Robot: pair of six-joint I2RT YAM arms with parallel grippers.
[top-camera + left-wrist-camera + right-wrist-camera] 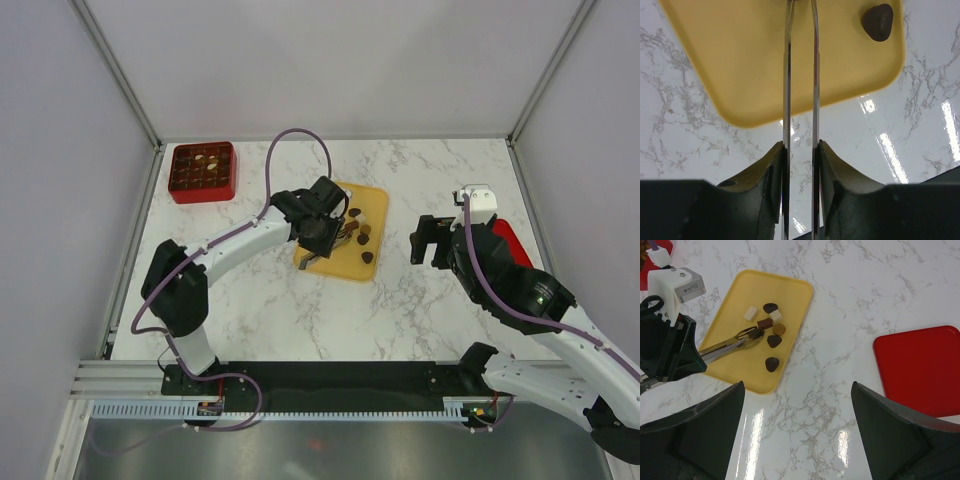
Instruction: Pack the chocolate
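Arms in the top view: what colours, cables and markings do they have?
Both the left arm and right arm have white links, black joints and black jaws. A purple cable runs along each, and a white block sits at each wrist.

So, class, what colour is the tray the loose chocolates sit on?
Yellow, plain all over; the tray shows best in the right wrist view.

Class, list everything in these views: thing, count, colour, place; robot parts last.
Flat yellow plastic tray: one, yellow, table centre.
Red square gridded box: one, red, far left corner.
Bite-size chocolate pieces: seven showing on tray, few in box; dark brown, lighter brown, cream-white.
Flat red plastic lid: one, red, right of tray.
Metal tongs: one, silver, over tray.
White marble table: one, under everything.
Left gripper: black, shut on the tongs.
Right gripper: black, open, empty.
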